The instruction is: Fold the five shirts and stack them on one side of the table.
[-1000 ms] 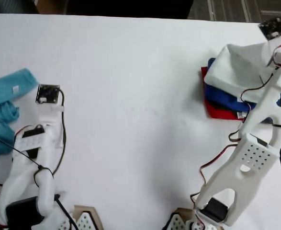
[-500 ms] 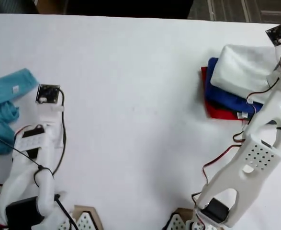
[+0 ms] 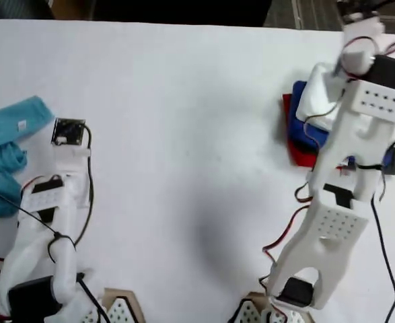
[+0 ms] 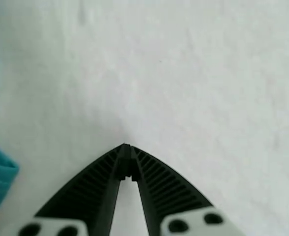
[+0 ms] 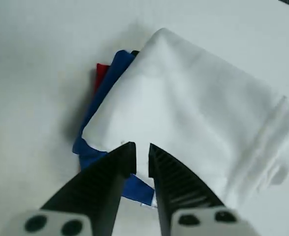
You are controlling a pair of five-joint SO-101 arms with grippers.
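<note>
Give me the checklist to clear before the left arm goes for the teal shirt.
1. White shirt folded on top of the stack: ok.
2. Blue shirt and red shirt beneath it, roughly squared: ok.
3. Right jaws apart, empty, above the white shirt: ok.
4. Left jaws open for a grasp: not ok, shut over the table.
5. Teal shirt folded: not ok, crumpled at the table's left edge.

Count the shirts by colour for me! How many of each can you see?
white shirt: 1
blue shirt: 1
red shirt: 1
teal shirt: 1
Total: 4 shirts. A dark sliver peeks out under the white one. It might be another shirt, but I cannot tell.
</note>
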